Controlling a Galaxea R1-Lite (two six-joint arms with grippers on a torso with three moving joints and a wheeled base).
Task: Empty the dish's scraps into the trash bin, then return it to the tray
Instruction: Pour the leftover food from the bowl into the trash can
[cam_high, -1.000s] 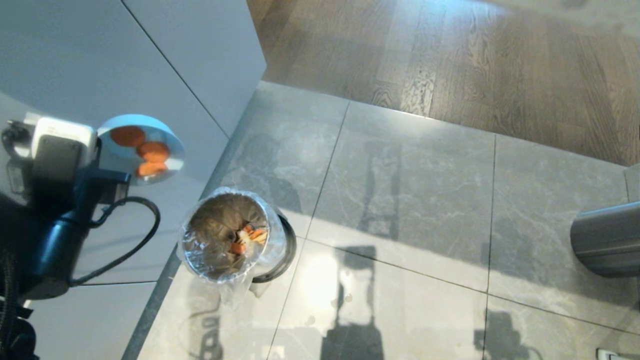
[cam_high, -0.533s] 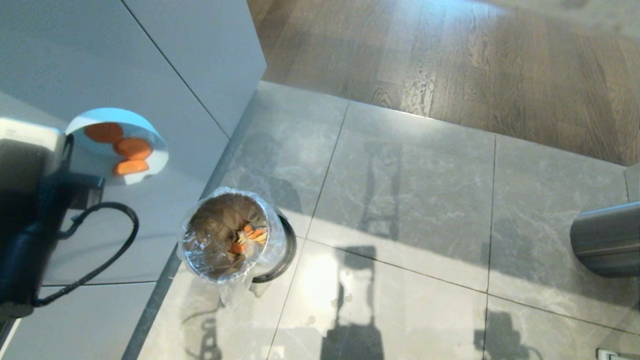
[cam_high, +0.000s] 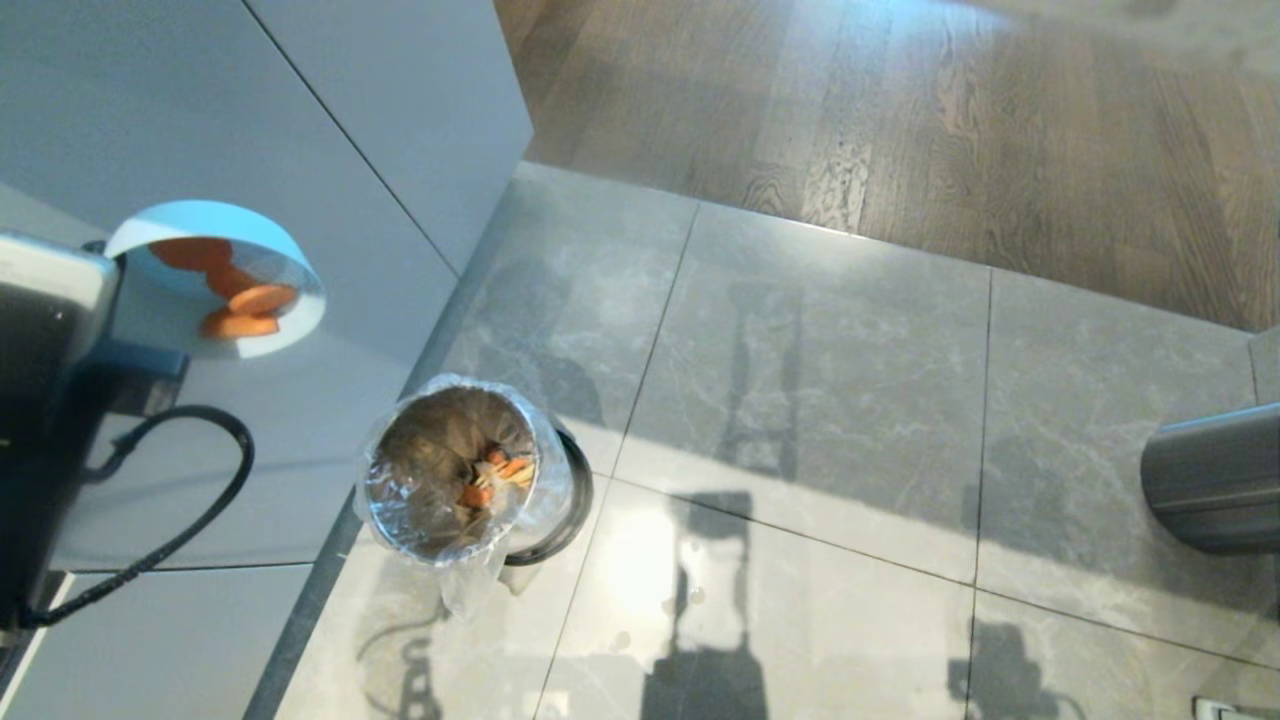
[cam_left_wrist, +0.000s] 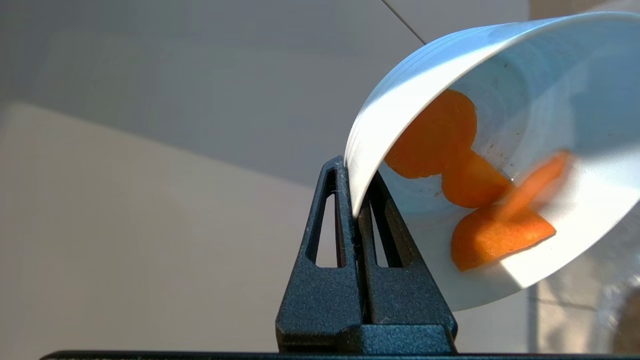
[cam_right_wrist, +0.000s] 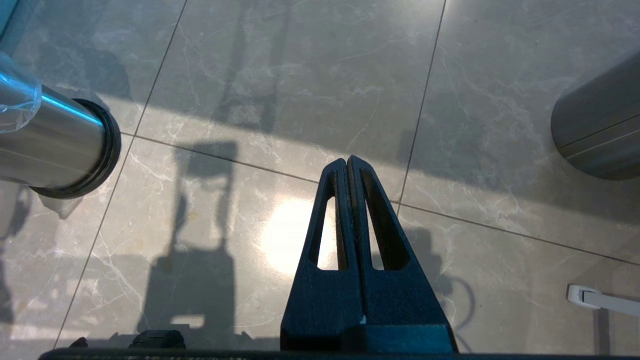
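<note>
Pale-blue dish (cam_left_wrist: 500, 165), tilted, has its rim pinched in the left tool (cam_left_wrist: 356, 200), scraps (cam_left_wrist: 480, 200) inside.

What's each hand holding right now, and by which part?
Left hand pinches the dish by its rim, carrot slices inside. Right hand is shut on nothing.

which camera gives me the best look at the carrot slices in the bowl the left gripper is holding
The left wrist view: the carrot slices fill it close up, lying against the tilted bowl that the left gripper pinches by the rim. The head view shows the same slices small, at the far left. The right wrist view shows none, only floor and the trash bin.
</note>
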